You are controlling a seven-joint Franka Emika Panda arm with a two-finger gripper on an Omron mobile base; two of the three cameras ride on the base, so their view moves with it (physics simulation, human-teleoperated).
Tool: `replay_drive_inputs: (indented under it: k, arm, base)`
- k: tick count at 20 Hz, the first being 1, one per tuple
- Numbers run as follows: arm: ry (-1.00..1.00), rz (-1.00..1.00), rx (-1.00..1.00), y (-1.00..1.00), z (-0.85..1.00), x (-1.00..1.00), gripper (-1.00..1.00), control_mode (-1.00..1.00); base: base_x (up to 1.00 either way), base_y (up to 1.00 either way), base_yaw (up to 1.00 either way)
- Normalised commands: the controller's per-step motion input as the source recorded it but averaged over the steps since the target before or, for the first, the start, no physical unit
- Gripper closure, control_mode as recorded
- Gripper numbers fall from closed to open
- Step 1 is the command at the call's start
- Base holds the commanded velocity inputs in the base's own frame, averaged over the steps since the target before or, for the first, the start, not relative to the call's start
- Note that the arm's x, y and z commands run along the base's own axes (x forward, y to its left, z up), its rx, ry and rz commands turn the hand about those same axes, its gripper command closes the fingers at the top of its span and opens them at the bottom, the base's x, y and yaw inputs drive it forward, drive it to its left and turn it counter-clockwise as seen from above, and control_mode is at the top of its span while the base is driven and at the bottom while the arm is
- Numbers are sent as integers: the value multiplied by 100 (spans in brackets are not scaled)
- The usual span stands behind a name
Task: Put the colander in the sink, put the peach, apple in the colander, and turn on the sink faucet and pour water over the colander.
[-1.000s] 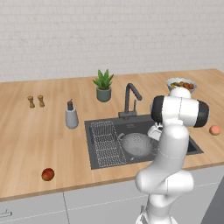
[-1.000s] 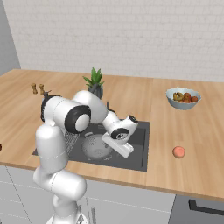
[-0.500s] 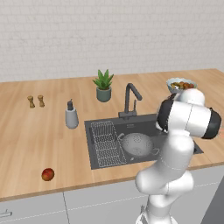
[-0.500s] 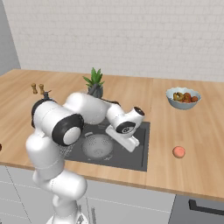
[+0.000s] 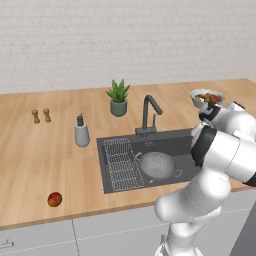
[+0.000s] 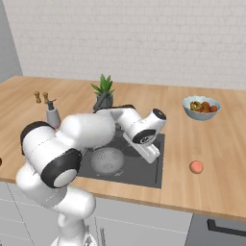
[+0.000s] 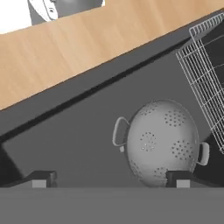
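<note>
colander point(image 5: 157, 165) in sink point(image 5: 185, 145), beside rack point(image 5: 121, 163) | gripper point(image 7: 111, 178) spread wide, empty, above colander | peach point(image 6: 196, 166) on counter, right of sink, nearer than apple point(image 5: 54, 199) far left | next likely: swing right to peach

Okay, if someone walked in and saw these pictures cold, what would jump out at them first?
Probably the big white arm bent low over the dark sink, its open tool empty above the metal colander lying in the basin. Next, the loose fruit: a peach on the counter right of the sink, an apple far left.
</note>
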Motion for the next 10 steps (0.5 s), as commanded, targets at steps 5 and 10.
replay_drive_inputs:
  k: [5, 10]
  arm:
    - [0, -36, -13, -40, 50, -15, -100, -100]
    - [0, -36, -12, -40, 39, -8, -100, -100]
  base:
    - [0, 0, 0]
    - [0, 0, 0]
